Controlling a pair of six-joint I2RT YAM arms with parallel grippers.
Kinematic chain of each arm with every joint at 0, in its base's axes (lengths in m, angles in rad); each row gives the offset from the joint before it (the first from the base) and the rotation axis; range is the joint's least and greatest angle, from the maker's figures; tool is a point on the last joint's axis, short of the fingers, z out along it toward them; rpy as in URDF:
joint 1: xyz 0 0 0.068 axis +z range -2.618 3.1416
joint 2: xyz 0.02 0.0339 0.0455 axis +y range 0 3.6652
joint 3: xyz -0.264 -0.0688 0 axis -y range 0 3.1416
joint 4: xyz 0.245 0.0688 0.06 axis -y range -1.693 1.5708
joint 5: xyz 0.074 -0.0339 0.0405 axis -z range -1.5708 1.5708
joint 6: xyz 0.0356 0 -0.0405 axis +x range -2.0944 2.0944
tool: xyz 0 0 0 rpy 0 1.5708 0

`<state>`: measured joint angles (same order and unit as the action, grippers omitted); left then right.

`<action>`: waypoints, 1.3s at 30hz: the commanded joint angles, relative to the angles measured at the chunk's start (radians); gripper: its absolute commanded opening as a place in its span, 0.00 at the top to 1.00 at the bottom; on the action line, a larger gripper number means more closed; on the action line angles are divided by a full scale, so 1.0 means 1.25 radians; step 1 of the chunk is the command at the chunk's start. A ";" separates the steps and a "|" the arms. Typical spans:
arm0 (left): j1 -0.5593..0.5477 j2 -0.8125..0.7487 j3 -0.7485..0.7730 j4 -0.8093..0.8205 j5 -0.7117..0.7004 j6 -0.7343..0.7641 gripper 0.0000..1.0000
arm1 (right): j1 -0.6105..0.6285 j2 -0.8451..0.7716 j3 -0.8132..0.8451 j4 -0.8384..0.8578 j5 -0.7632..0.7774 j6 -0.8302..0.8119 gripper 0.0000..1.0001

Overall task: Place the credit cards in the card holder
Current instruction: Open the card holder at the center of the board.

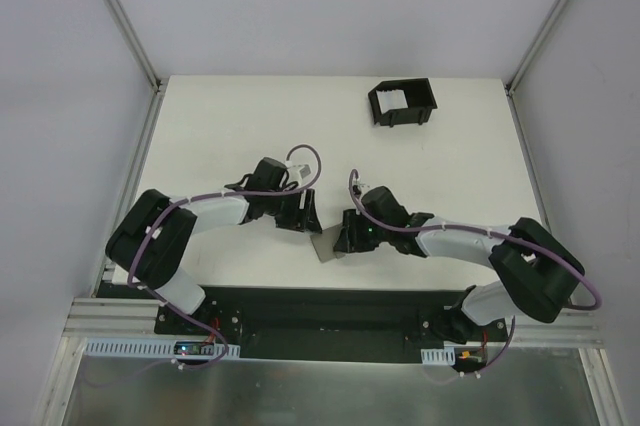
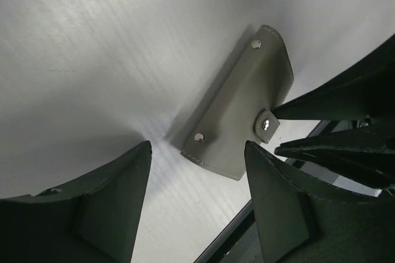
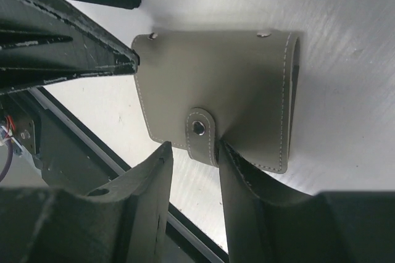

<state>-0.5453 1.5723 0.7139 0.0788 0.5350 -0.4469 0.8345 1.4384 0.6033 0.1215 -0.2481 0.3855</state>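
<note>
No credit cards show in any view. The black card holder [image 1: 402,103] stands open-topped at the back right of the white table. A closed grey wallet [image 1: 327,244] [image 2: 241,105] [image 3: 234,84] lies flat near the front edge, between both grippers. My left gripper [image 1: 305,214] [image 2: 197,147] is open, and the wallet's near edge lies just ahead of its fingertips. My right gripper [image 1: 345,236] [image 3: 194,146] is open around the wallet's snap tab [image 3: 200,130]. One finger [image 3: 247,183] touches the tab's side and the other stands a little apart.
The table's front edge with its black rail [image 1: 330,296] [image 2: 247,226] runs right beside the wallet. Grey walls and metal posts [image 1: 125,21] close in the table at both sides. The left gripper's fingers [image 3: 92,53] reach the wallet's near edge.
</note>
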 commanded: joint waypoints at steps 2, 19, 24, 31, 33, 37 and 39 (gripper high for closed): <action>-0.039 0.060 0.011 -0.025 0.068 0.074 0.40 | 0.011 -0.009 -0.026 0.019 0.001 0.023 0.62; -0.073 0.102 -0.058 0.136 0.091 -0.051 1.00 | 0.014 0.059 -0.027 0.165 -0.049 0.013 0.89; -0.075 0.082 -0.099 0.166 -0.001 -0.123 1.00 | 0.028 0.050 -0.024 0.176 -0.065 -0.059 0.99; -0.075 0.057 -0.088 0.094 -0.168 -0.187 1.00 | 0.081 0.015 -0.057 0.184 -0.156 -0.176 0.99; -0.074 0.052 -0.080 0.077 -0.192 -0.193 1.00 | 0.088 0.010 -0.075 0.186 -0.182 -0.192 0.99; -0.073 0.037 -0.073 0.046 -0.235 -0.202 1.00 | 0.101 -0.003 -0.119 0.195 -0.216 -0.207 0.99; -0.072 0.031 -0.077 0.043 -0.226 -0.201 1.00 | 0.102 -0.013 -0.128 0.162 -0.182 -0.189 0.94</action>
<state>-0.6327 1.6104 0.6292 0.2504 0.4034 -0.6888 0.9295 1.4548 0.4850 0.3550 -0.4011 0.1635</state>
